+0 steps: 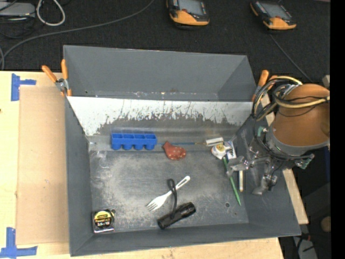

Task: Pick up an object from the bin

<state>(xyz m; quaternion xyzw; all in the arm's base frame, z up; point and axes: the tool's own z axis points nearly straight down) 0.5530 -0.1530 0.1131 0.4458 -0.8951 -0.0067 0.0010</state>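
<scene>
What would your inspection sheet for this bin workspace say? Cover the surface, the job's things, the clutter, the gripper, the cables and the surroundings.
Surface: grey metal bin, floor scuffed, things lying apart.
Job's things: green stick and white-and-yellow thing, nearest the gripper, at the right.
Clutter: blue tray and reddish lump by the back wall; white fork, black cylinder and tape measure towards the front.
Gripper: gripper low at the bin's right, beside the green stick.
Cables: white cable on the dark floor beyond the bin.
Surroundings: two orange-and-black devices beyond the bin.
</scene>
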